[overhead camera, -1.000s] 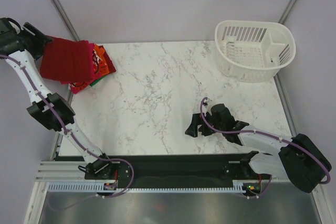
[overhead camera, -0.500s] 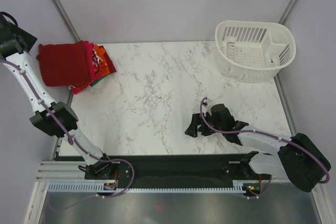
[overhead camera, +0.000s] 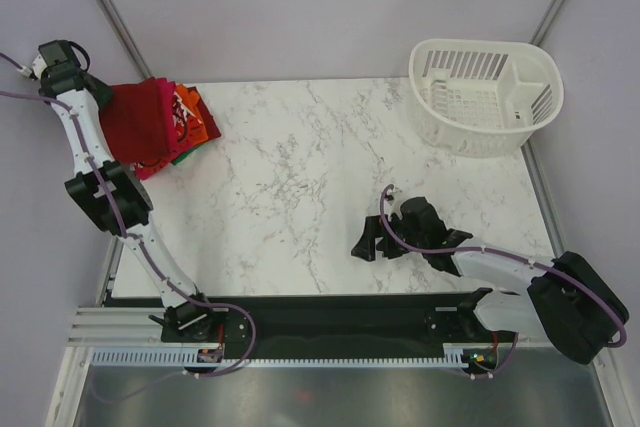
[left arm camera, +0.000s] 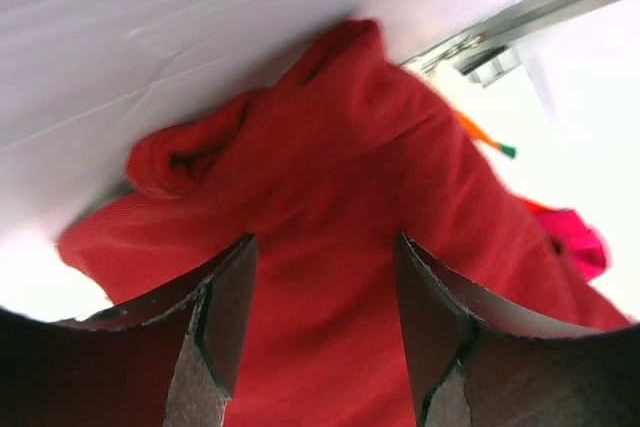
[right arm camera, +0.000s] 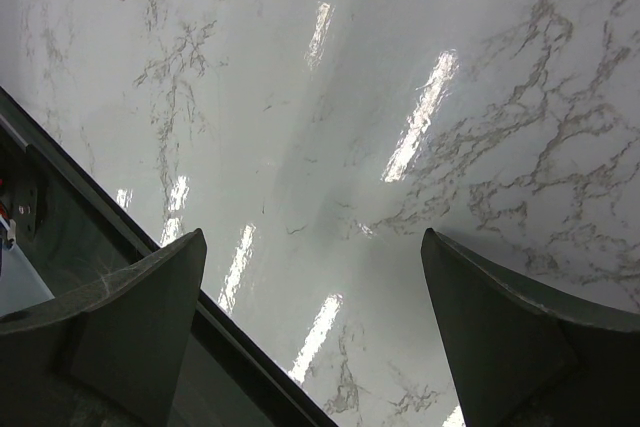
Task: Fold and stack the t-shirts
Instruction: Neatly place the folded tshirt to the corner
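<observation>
L fingers point(left arm camera: 225, 317) are seen part-open w/ nothing clamped btwn them; the gap is filled by the dark red shirt point(left arm camera: 330, 187) beyond, and contact can't be told. That shirt is laid on top of the shirt pile point(overhead camera: 185, 127) at the table's point(overhead camera: 300, 167) far-left corner, w/ its left side hung past the table edge. Orange and pink cloth is shown at the pile's right and near sides. R fingers point(right arm camera: 130, 327) are held wide open, empty, over bare marble near the front right. A white basket point(overhead camera: 485, 97) is set at the far-right corner.
</observation>
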You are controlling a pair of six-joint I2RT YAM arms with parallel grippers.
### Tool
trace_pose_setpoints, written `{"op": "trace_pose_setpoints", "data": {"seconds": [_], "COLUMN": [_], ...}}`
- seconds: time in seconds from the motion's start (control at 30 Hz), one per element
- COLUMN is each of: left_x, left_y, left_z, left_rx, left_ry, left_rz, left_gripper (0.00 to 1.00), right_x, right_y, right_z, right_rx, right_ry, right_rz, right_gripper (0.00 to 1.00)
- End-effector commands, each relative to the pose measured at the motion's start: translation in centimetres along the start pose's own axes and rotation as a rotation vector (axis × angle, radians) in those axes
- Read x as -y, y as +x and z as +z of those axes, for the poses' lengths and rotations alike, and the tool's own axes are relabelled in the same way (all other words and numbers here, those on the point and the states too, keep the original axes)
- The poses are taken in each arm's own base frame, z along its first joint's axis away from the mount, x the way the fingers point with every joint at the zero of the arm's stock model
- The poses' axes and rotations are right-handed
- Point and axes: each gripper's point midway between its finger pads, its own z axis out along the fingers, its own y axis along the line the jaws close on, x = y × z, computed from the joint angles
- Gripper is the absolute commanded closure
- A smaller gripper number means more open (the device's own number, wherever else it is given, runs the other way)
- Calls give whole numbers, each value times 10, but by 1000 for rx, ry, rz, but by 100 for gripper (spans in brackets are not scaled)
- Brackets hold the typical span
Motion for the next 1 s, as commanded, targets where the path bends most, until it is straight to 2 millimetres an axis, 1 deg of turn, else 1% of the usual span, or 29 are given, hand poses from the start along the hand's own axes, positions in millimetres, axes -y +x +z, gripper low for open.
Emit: {"op": "trace_pose_setpoints", "data": {"seconds": [0.0, 0.03, 0.07, 0.13, 0.17, 0.23, 0.27, 0.3, 0.37, 0.4, 0.43, 0.47, 0.5, 0.53, 0.57, 0.6, 0.63, 0.7, 0.73, 0.77, 0.83, 0.87, 0.93, 0.97], "left_x": [12, 17, 27, 42, 57, 81, 99, 113, 133, 140, 147, 159, 165, 170, 178, 181, 186, 191, 192, 194, 193, 194, 197, 200], "left_y": [2, 6, 9, 11, 10, 14, 15, 21, 29, 30, 31, 34, 24, 19, 14, 5, -11, -26, -43, -48, -65, -76, -83, -88], "left_z": [56, 62, 67, 69, 67, 62, 59, 56, 52, 48, 43, 34, 17, 7, -8, -20, -46, -74, -104, -116, -145, -173, -199, -227], "left_rx": [-20, -22, -20, -12, 8, 19, 47, 42, 48, 52, 54, 62, 95, 118, 145, 175, 219, 268, 320, 337, 399, 439, 474, 506], "left_ry": [98, 101, 121, 154, 188, 259, 302, 345, 387, 412, 432, 459, 475, 483, 494, 507, 534, 560, 585, 600, 608, 638, 672, 707], "left_rz": [3, 12, 23, 33, 43, 63, 81, 102, 125, 132, 142, 167, 177, 188, 196, 198, 192, 182, 171, 169, 149, 140, 137, 132], "left_gripper": [36, 36, 36, 35, 35, 32, 32, 30, 29, 28, 27, 27, 25, 24, 23, 21, 20, 17, 16, 14, 11, 10, 7, 5], "right_x": [8, 8, 8, 7, 8, 7, 8, 7, 7, 7, 7, 7, 6, 6, 7, 6, 6, 6, 6, 6, 5, 6, 5, 5], "right_y": [12, 12, 12, 12, 12, 10, 11, 10, 10, 10, 10, 10, 9, 10, 10, 10, 10, 10, 9, 9, 10, 10, 9, 10], "right_z": [2, 2, 2, 2, 3, 4, 5, 5, 6, 6, 6, 6, 5, 5, 5, 5, 4, 4, 4, 4, 3, 3, 3, 3], "right_rx": [-54, -54, -54, -54, -56, -56, -62, -61, -63, -64, -64, -60, -59, -60, -58, -57, -55, -54, -52, -51, -49, -50, -47, -45], "right_ry": [30, 30, 32, 30, 31, 29, 33, 32, 32, 31, 31, 31, 30, 29, 29, 27, 27, 23, 23, 23, 20, 20, 17, 16], "right_rz": [14, 15, 15, 16, 16, 16, 18, 17, 19, 17, 17, 16, 17, 16, 15, 13, 15, 13, 14, 13, 13, 11, 8, 8], "right_gripper": [2, 2, 2, 2, 2, 2, 2, 2, 2, 2, 2, 2, 2, 2, 2, 2, 2, 2, 2, 2, 2, 2, 2, 2]}}
